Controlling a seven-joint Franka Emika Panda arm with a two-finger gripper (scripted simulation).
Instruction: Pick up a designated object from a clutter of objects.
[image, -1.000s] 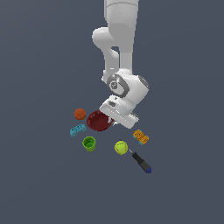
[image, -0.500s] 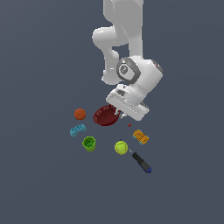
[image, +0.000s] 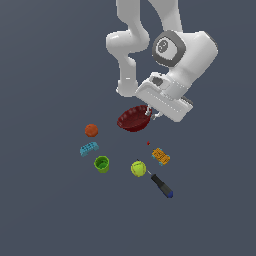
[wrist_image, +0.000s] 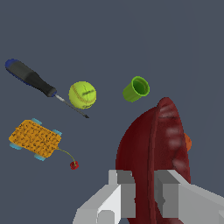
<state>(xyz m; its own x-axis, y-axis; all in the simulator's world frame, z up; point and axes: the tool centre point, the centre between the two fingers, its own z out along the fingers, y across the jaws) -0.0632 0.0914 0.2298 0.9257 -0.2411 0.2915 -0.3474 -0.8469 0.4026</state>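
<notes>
My gripper (image: 150, 114) is shut on the rim of the dark red bowl (image: 134, 119) and holds it tilted, lifted off the surface. In the wrist view the bowl (wrist_image: 157, 144) stands on edge between my two fingers (wrist_image: 124, 189). Below lies the clutter: an orange ball (image: 91, 130), a cyan block (image: 89, 148), a green cup (image: 101, 164), a yellow-green ball (image: 138, 168), an orange block (image: 160, 156) and a screwdriver (image: 161, 185). The wrist view shows the cup (wrist_image: 136, 89), the yellow-green ball (wrist_image: 82, 94), the screwdriver (wrist_image: 33, 80) and the orange block (wrist_image: 35, 139); the orange ball (wrist_image: 187, 142) peeks from behind the bowl.
A tiny red item (image: 148, 143) lies on the surface near the orange block; it also shows in the wrist view (wrist_image: 74, 165) on a thin stem. The arm's white links (image: 130, 50) rise behind the bowl. The surface is plain dark grey.
The gripper has risen with the bowl in it and shifted toward the exterior view's right. The bowl has left the surface. The other items have not moved.
</notes>
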